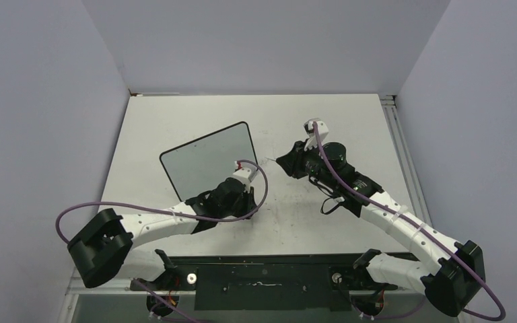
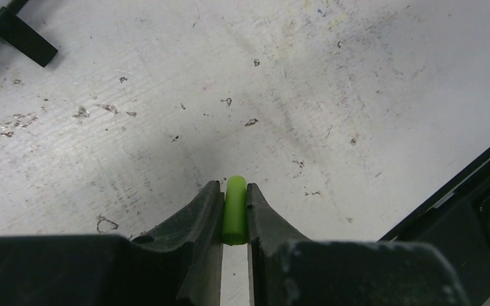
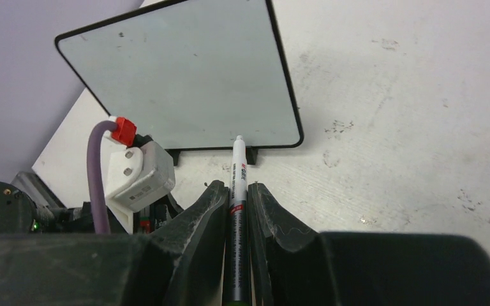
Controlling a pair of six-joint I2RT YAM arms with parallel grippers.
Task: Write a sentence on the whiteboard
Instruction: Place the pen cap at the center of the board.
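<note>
Two closed grips: left fingers [image 2: 210,203] pinch green cap [image 2: 235,207], right fingers [image 3: 214,203] marker [image 3: 238,172]; light whiteboard [image 1: 209,161] probably slides, so brace its frame.

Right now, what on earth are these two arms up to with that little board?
The right gripper is clamped on a marker, its tip pointing toward the small whiteboard propped on the table. The left gripper pinches a small green piece, likely the marker's cap, low over the scuffed table. The whiteboard shows no lettering, so the writing has not begun.
</note>
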